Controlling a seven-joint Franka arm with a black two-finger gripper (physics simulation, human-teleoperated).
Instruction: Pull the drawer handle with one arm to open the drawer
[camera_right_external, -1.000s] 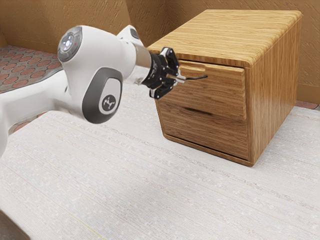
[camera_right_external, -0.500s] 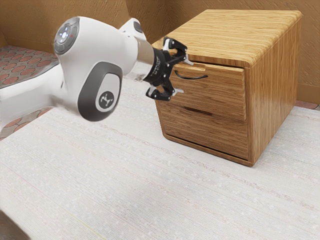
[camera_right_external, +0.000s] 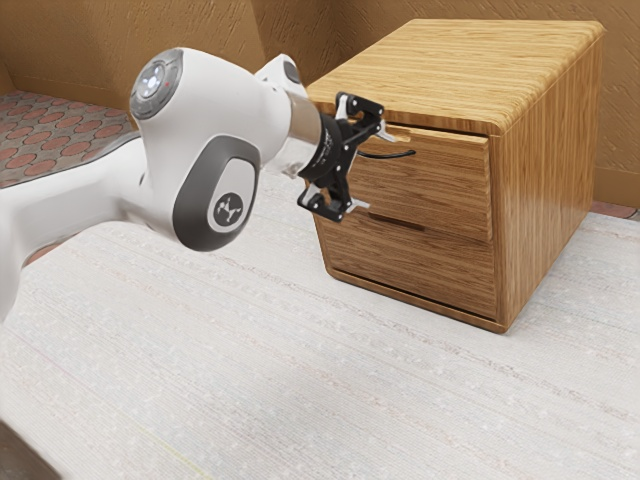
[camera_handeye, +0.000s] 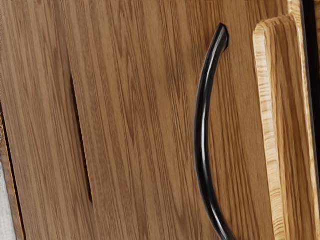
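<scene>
1. The jaws are spread wide apart, not clamped on anything.
2. The drawer handle (camera_right_external: 395, 155) (camera_handeye: 202, 140) sits right between them, on the top drawer (camera_right_external: 430, 185) of the wooden cabinet (camera_right_external: 470, 70).
3. Can't tell if they touch it.
</scene>
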